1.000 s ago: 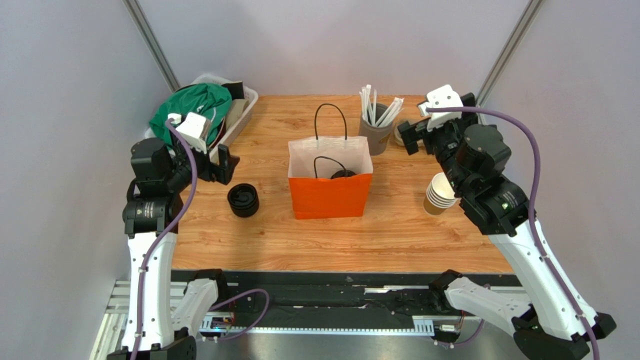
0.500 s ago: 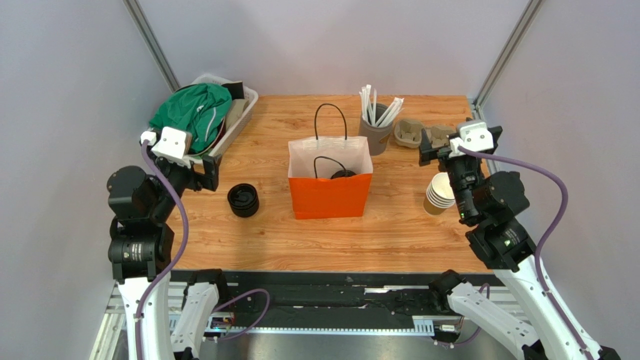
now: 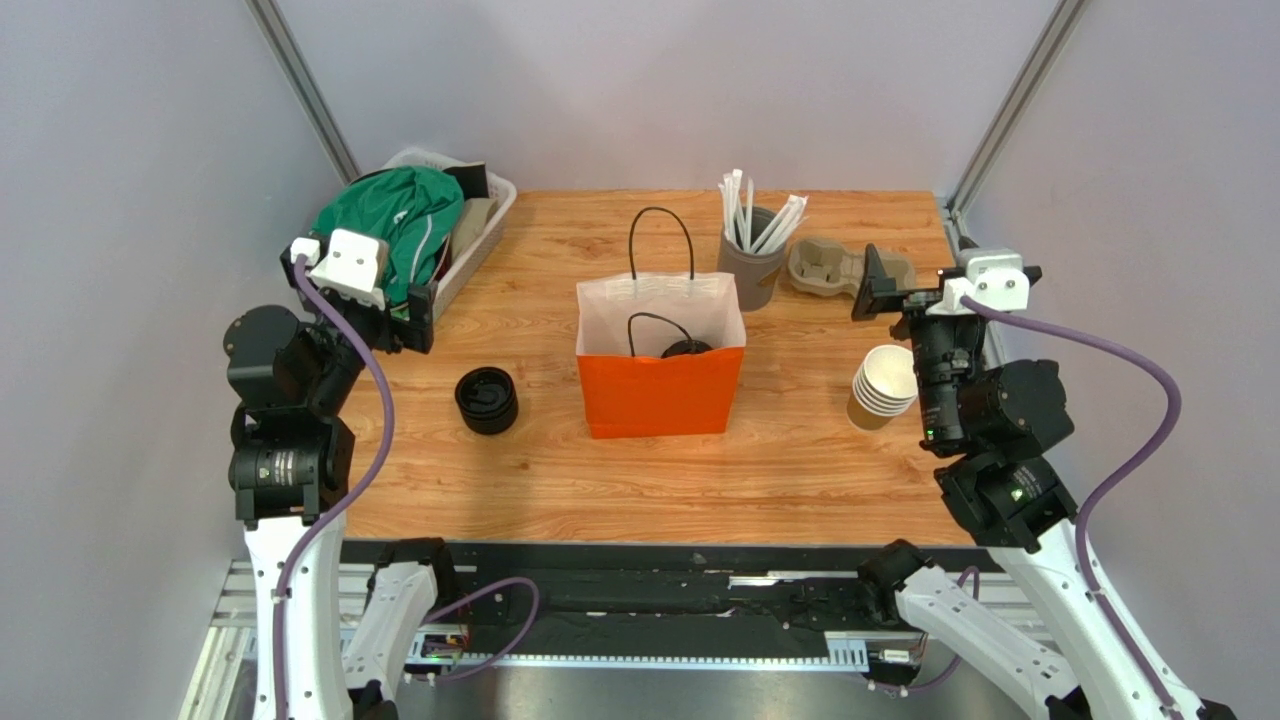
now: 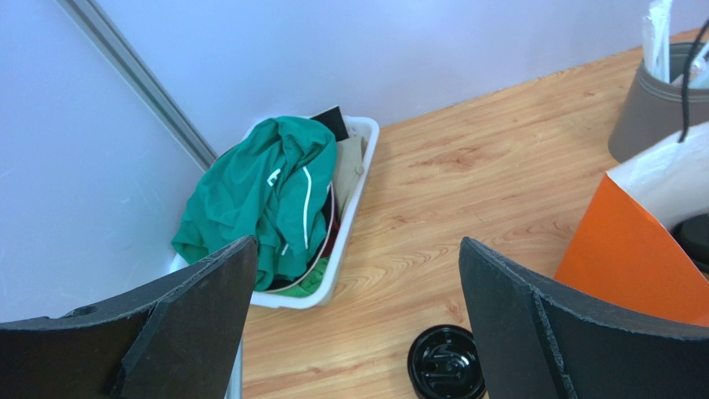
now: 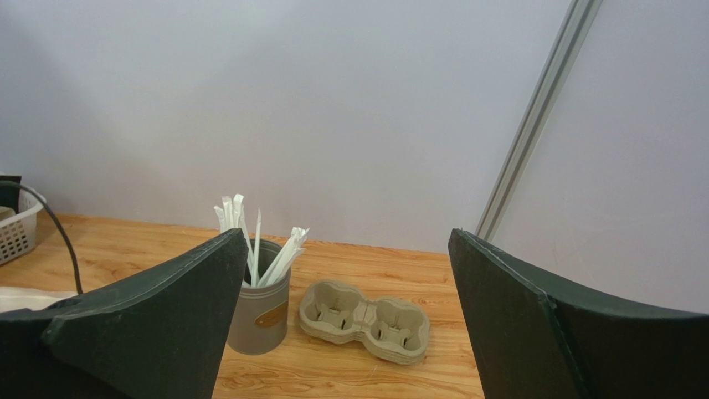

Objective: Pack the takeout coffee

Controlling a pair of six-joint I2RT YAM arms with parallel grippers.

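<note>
my left jaws: apart, by the desk's (image 3: 781, 465) left edge | my right jaws: apart, near far-right corner | takeout coffee (image 3: 688, 348): black lid showing inside orange bag (image 3: 661, 393), mid-desk

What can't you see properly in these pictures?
- Top view: inside the orange bag only a black round top shows; the bag's wall hides whatever is beneath it.
- Top view: the green cloth covers most of what is in the white bin.
- Left wrist view: the black lid is cut off by the bottom edge.
</note>
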